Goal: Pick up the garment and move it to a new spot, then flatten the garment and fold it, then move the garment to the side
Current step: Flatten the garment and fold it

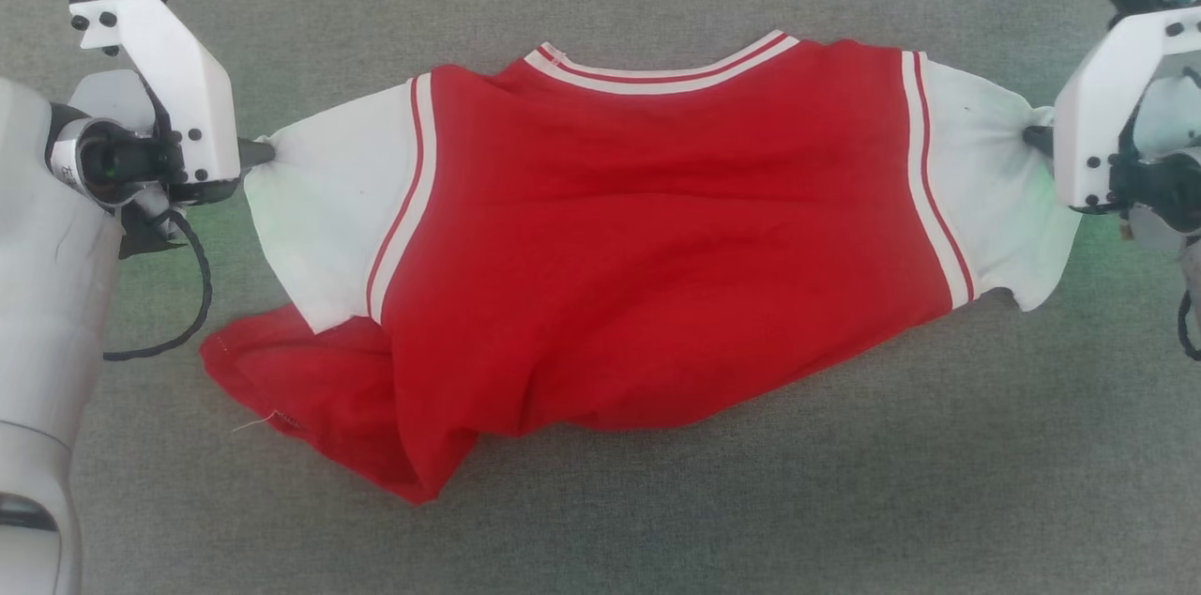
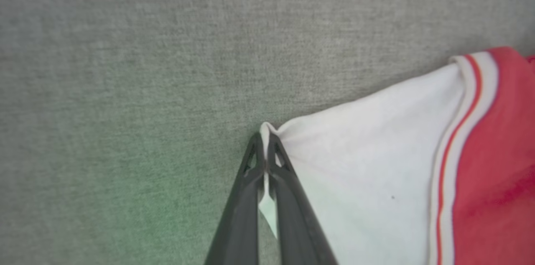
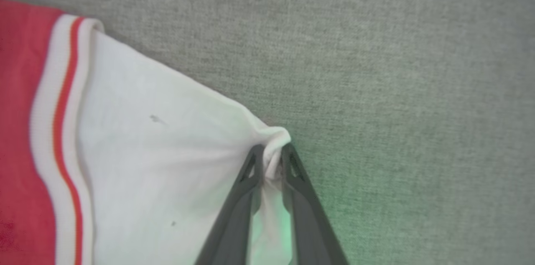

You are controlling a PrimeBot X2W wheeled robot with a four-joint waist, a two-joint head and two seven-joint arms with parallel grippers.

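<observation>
With left jaws and right jaws each pinched shut on just a sleeve tip of the soft red, white-sleeved T-shirt (image 1: 647, 238), stretching may slip one free.

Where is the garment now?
Head view: the garment lies mid-frame on the grey surface, between the left gripper and right gripper, each pinching a white sleeve.

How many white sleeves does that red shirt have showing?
2. One white sleeve lies at the left, its tip pinched by the left gripper; the other sleeve lies at the right, its tip pinched by the right gripper. None looks hidden.
</observation>
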